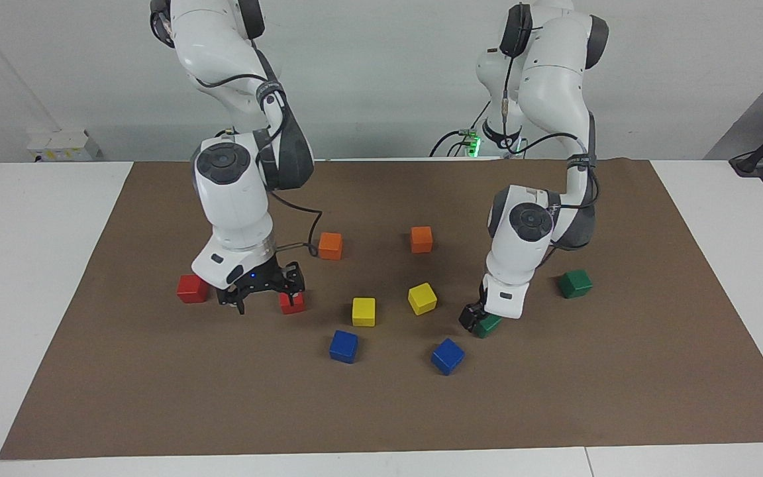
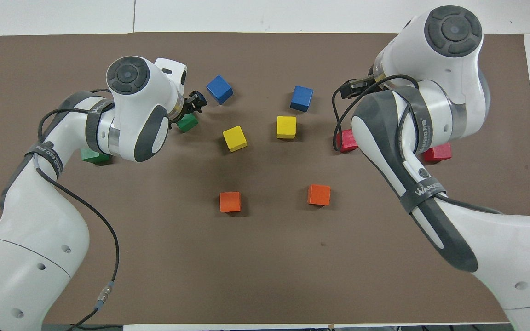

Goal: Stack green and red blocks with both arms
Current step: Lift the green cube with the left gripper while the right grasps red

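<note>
**Left hand at its block: square up before closing**

- One green block (image 1: 489, 325) sits on the brown mat (image 1: 381, 411), with the left hand (image 1: 471, 317) down on it. That hand has not gripped yet.
- Second green block (image 1: 575, 283) lies nearer the robots, toward the left arm's end.
- Right hand (image 1: 267, 302) is spread wide and empty, raised near a red block (image 1: 289, 304) that it partly hides.
- Other red block (image 1: 192, 289) lies toward the right arm's end.
- Judgement: centre each hand over its block, align with flat faces, close gently, lift straight. Yellow block (image 1: 363, 311) is near, so keep clear.
</note>
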